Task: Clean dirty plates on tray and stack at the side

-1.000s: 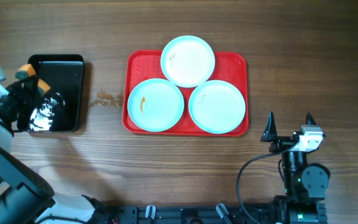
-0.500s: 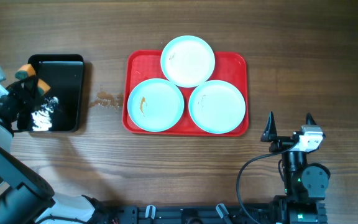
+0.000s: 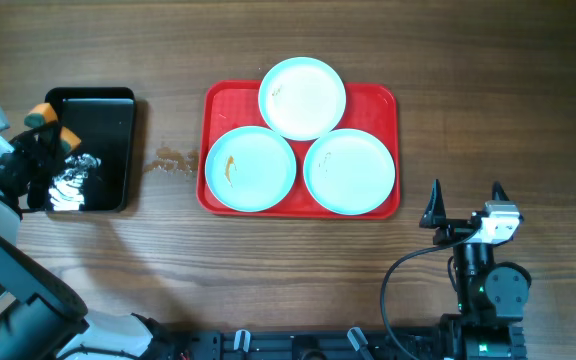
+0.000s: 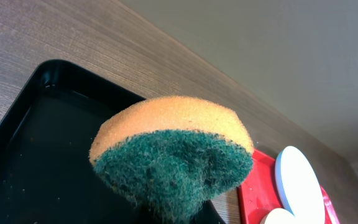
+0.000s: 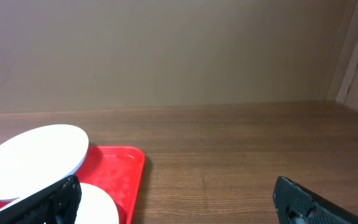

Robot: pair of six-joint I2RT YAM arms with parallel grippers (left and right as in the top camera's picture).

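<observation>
Three round, shallow plates sit on the red tray point(image 3: 378, 105) at the centre of the overhead view, set in a triangle. The upper plate point(image 3: 302, 97) looks white and overlaps the tray's top rim, with a few faint specks near its left side. The lower left plate point(image 3: 251, 168) is pale mint and has a brown-orange smear on its left half. The lower right plate point(image 3: 349, 171) is pale mint too, and any marks on it are too faint to make out. The three rims lie just beside one another, and whether they touch cannot be told. The tray is rectangular with rounded corners and a low rim, and the plates nearly fill it.

On the wooden table point(image 3: 468, 60), just left of the tray, there is a small brownish stain point(image 3: 173, 160). Farther left lies a glossy black tray point(image 3: 108, 120) with a bright wet glare in its lower part.

The left gripper point(image 3: 46, 140) is at the left edge of the frame, over the black tray's left side, its jaws clamped on a sponge point(image 4: 173, 155). The sponge is orange with a dark green scouring face, and it bulges from the squeeze.

The right gripper point(image 3: 465, 205) sits at the lower right, below the red tray's corner and apart from it, with its jaws spread wide and nothing between them.
</observation>
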